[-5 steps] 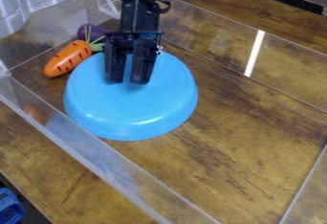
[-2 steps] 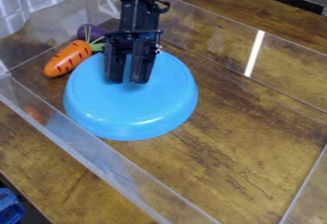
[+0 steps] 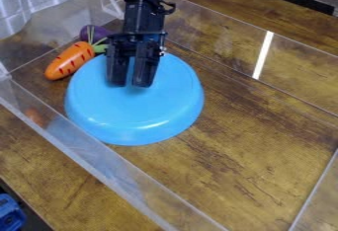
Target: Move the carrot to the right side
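Beside the blue plate (image 3: 134, 112), the carrot (image 3: 69, 60) lay slantwise, its tapered end toward the lower left and its leafy top toward the upper right. I had the hand (image 3: 130, 78) to its right, over the plate, fingers parted, holding nothing I could see.

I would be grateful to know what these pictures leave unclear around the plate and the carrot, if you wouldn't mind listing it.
Camera view:
- Purple vegetable: partly hidden behind the carrot and its leafy top.
- Blue object: cut off by the left edge.
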Controlling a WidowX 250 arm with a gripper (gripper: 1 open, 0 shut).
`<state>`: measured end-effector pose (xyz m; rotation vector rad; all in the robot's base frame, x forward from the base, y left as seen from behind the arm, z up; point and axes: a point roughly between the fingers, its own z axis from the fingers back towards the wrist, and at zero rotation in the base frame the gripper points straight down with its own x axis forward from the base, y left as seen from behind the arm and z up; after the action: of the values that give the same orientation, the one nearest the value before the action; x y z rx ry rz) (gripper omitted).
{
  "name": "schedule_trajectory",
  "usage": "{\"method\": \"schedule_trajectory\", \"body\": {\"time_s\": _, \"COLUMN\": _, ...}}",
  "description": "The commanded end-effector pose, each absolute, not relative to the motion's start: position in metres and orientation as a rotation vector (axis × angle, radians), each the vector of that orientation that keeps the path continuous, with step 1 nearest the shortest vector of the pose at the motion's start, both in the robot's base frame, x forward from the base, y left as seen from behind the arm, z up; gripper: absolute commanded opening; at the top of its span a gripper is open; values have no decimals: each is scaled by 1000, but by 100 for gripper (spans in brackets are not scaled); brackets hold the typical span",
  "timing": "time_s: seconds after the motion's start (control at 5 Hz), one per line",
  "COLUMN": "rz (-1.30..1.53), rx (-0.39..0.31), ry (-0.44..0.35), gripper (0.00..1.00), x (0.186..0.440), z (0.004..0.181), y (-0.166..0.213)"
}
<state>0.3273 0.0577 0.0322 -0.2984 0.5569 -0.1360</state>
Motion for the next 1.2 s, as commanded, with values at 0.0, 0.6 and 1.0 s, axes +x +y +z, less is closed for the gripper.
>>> {"method": "schedule_trajectory", "body": {"time_s": 0.0, "rz": -183, "rx": -280, "ry": 554, "gripper": 0, "x": 326, "z": 36, "y": 58}}
{"method": "schedule_trajectory", "body": {"time_s": 0.6, "rz": -221, "rx": -248, "ry": 567, "gripper": 0, "x": 325, "z": 45, "y": 55}}
{"method": "schedule_trajectory", "body": {"time_s": 1.0, "rz": -243, "rx": -230, "ry": 577, "gripper": 0, "x": 323, "z": 51, "y": 53}}
